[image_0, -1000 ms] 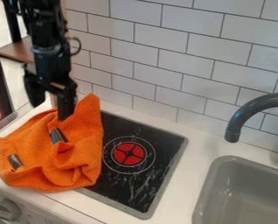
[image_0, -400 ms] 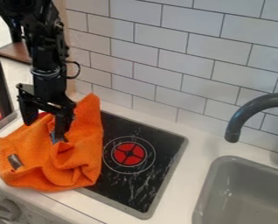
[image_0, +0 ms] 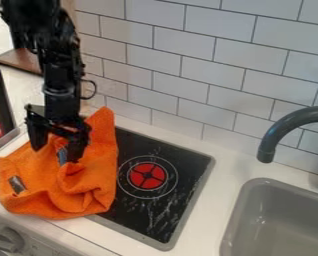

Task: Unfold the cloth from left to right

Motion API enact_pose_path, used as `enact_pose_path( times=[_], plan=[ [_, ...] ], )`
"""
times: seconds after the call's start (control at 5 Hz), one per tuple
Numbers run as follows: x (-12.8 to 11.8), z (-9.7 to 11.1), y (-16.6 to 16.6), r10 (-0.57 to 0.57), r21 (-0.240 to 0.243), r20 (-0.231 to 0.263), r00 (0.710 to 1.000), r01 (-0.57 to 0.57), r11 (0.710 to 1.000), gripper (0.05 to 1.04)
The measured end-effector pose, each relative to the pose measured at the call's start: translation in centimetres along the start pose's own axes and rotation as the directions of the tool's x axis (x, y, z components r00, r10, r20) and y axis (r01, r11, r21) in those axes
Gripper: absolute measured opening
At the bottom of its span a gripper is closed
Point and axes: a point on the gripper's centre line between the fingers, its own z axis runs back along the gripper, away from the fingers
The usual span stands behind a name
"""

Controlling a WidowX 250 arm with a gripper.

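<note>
My gripper (image_0: pixel 56 153) hangs down over the upper middle of the cloth at the left, open, its two fingers spread apart. The right fingertip is at a raised fold beside a dark tag, and the left one is over the cloth's upper left part. The orange cloth (image_0: pixel 51 192) lies bunched and creased across the left part of the stove and the counter beside it. One corner peaks upward behind the gripper, and another dark tag shows near its left edge.
The black stove top (image_0: pixel 168 162) with a red burner ring extends right of the cloth. Farther right are a grey sink (image_0: pixel 275 225) and a dark curved faucet (image_0: pixel 282 129). A tiled wall (image_0: pixel 208 65) runs behind. A stove knob (image_0: pixel 8 239) sits at the lower left.
The gripper has come down toward the cloth's middle, its right fingertip now lower by the fold. The cloth looks unchanged.
</note>
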Motion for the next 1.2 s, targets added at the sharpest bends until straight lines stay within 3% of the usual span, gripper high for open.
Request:
enact_pose_path(
  times=[0.6,0.8,1.2],
  plan=[
    [1.3,-1.4,-0.6,-0.020,-0.020,-0.002,1.000,0.020,1.000,0.999],
    [1.4,-1.7,-0.6,-0.024,-0.015,-0.005,1.000,0.024,1.000,0.945],
    [1.7,-1.6,-0.7,-0.031,-0.006,0.016,0.999,0.031,1.000,0.487]
  ],
)
